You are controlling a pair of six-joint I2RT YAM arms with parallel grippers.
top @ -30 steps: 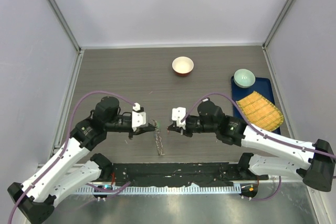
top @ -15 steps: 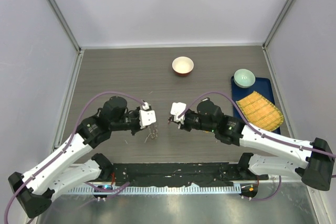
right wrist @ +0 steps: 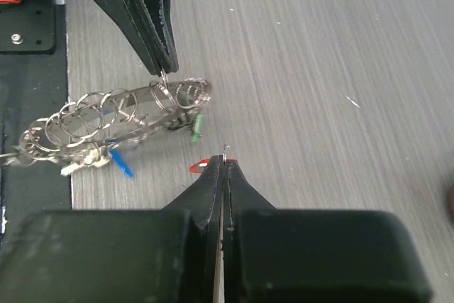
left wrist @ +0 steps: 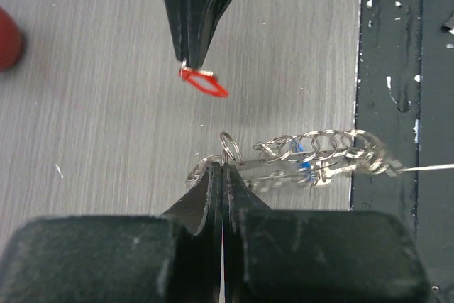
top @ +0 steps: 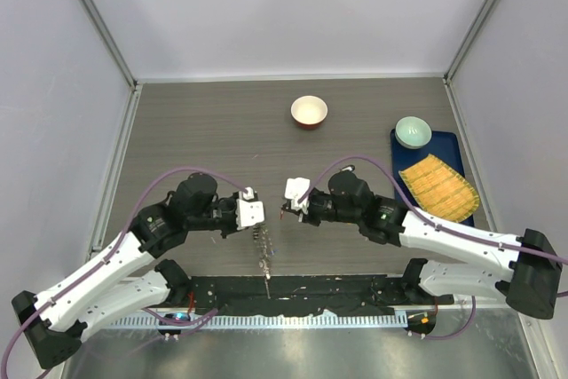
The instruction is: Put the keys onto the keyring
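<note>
Left wrist view: keyring point(left wrist: 312, 157) seen edge-on, its fringe of small rings stretching from the left tool point(left wrist: 218, 168) toward the black strip point(left wrist: 397, 69) at the tabletop's point(left wrist: 85, 118) near edge. Left tool fully closed, pinching one fringe ring. Blue key point(left wrist: 303, 167) sits among the rings. Right tool point(left wrist: 188, 53) also closed; red key point(left wrist: 204, 83) dangles from its tip, near the keyring but apart. Top view: left arm point(top: 115, 255) and right arm point(top: 444, 232) elbow-bent, reaching inward, tips facing.
</note>
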